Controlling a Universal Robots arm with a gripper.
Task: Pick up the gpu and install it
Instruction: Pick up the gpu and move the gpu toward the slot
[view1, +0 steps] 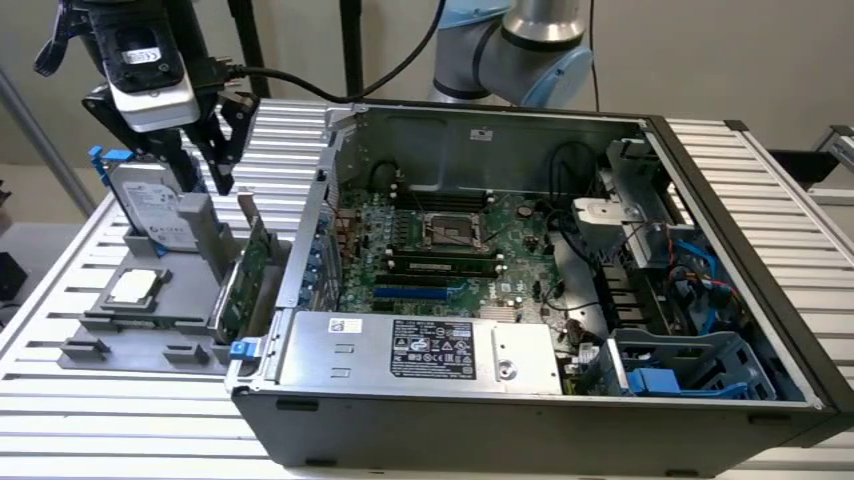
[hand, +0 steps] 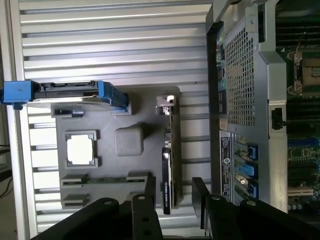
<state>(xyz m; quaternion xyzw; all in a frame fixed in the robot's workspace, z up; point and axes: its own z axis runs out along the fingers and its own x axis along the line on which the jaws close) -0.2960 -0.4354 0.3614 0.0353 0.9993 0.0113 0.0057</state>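
Ribbed metal slats form the table (view1: 80, 400) (hand: 115, 40), which carries a grey tray (view1: 174, 322) (hand: 110, 165) and, on the exterior view's right of it, an open computer case (view1: 534, 415) lying on its side. Inside the case the motherboard (view1: 454, 240) (hand: 305, 100) lies bare, with a labelled power supply (view1: 414, 345) (hand: 240, 75) along the edge nearest the exterior camera.

On the tray, a hard drive (view1: 147, 200) (hand: 70, 92) in a blue frame stands on edge at the far end, and a square silver CPU (view1: 134, 287) (hand: 80, 149) sits flat in its pocket. The gpu (view1: 238, 290) (hand: 167, 150) stands on its long edge in a slot on the side of the tray closest to the case, green board facing the case, silver bracket at the far end.

The gripper (view1: 200, 175) (hand: 174, 185) hangs above the tray, near the top of the hard drive and higher than the gpu. Its jaws stand wide apart and hold nothing. In the wrist view the two black fingers (hand: 150, 200) flank the card's upper edge, which runs in line with the gap between them; the card is not touched.
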